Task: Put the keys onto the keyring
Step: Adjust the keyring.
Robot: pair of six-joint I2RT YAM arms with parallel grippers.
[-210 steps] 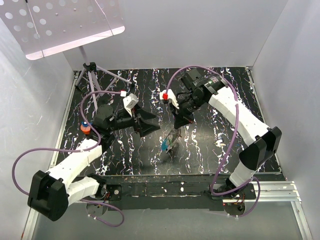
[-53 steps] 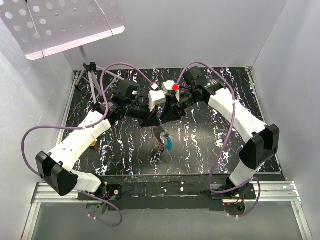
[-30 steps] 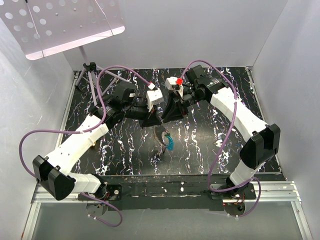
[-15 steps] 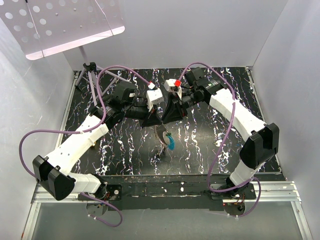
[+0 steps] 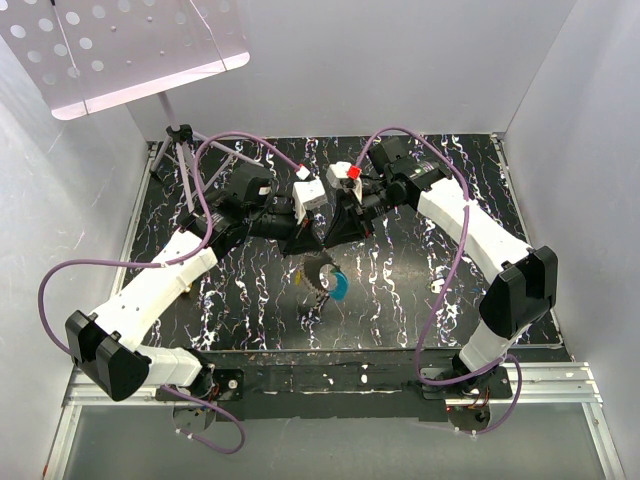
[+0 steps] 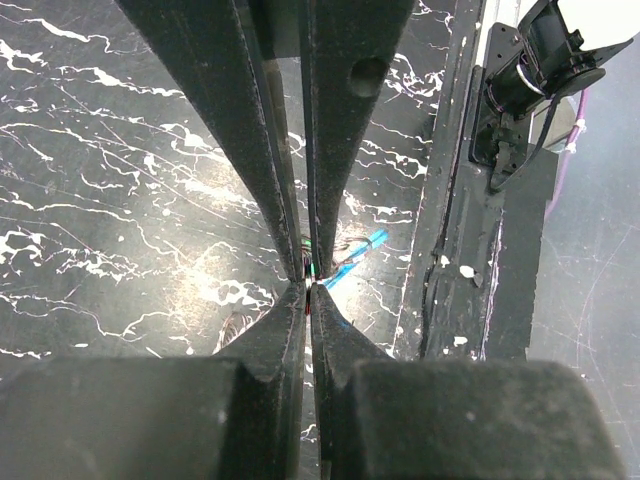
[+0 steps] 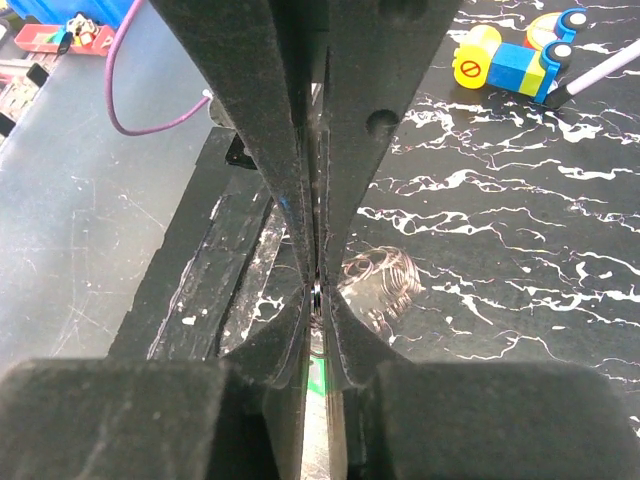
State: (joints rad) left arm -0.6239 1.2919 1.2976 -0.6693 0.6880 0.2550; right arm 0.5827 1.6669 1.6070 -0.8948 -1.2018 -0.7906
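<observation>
With the left gripper [image 6: 309,275] clenched, apparently on the keyring [image 5: 312,272], and the right gripper [image 7: 316,285] pinched nearly shut on a thin metal edge [image 7: 316,293], the keys [image 5: 338,288] dangle just beneath both tips, equally near either arm, above the table [image 5: 420,200].

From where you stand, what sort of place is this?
Probably a robotics lab test cell: plain white walls around a black white-veined tabletop, two white-and-black robot arms bolted at its edge, a perforated panel on a tripod.
</observation>
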